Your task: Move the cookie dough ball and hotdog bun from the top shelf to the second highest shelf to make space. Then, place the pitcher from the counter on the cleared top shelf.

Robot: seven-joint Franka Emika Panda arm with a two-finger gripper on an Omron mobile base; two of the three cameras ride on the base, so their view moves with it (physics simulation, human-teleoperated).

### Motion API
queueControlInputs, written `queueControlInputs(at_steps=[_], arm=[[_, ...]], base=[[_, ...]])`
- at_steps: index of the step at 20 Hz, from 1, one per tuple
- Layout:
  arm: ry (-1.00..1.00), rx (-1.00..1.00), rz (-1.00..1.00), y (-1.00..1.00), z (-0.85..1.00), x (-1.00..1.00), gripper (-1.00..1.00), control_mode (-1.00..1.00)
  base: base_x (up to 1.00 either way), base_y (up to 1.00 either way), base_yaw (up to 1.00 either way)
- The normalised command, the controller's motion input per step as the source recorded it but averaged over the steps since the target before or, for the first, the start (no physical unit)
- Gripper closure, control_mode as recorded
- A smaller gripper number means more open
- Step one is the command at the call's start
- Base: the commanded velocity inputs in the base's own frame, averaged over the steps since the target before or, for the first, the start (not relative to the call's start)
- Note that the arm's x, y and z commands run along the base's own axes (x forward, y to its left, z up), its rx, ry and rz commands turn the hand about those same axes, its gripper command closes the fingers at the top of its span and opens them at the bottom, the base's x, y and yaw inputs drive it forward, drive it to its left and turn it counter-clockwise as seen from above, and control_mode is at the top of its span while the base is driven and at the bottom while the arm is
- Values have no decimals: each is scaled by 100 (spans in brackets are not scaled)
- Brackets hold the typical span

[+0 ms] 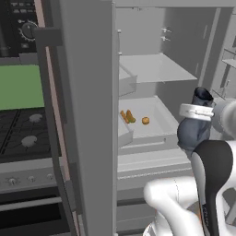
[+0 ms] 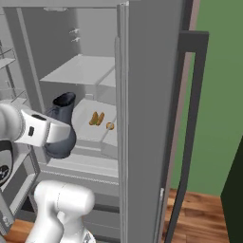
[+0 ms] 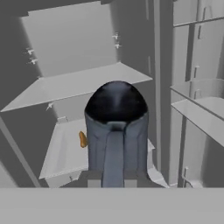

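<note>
Risk sits with the dark blue-grey bulbous pitcher (image 1: 194,129), right of centre in the left base view, held clamped in the narrow-set fingers of the gripper (image 1: 197,112), level with the lower shelf. The flat pale grey top shelf (image 1: 154,69), upper centre, looks bare; the orange-tan split hotdog bun (image 1: 127,116) and small round orange-brown cookie dough ball (image 1: 145,120) lie on the broad thick-lipped second highest shelf (image 1: 159,133), mid-frame. Too little lift could knock the pitcher's base on the top shelf's thin edge, tipping it.

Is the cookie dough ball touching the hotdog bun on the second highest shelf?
Apart. The left base view shows bare shelf between the cookie dough ball and the hotdog bun.
</note>
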Motion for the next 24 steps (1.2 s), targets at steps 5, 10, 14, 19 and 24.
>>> queueControlInputs(at_steps=[5,10,14,19,24], arm=[[-3,-2,0,0,12,-2,100,-100],[-1,-6,0,4,37,-6,100,-100],[0,-4,0,3,51,0,100,-100],[0,-5,2,13,54,0,100,-100],[0,-5,2,9,33,10,100,-100]], base=[[0,0,0],[0,0,0],[0,0,0],[0,0,0],[0,0,0]])
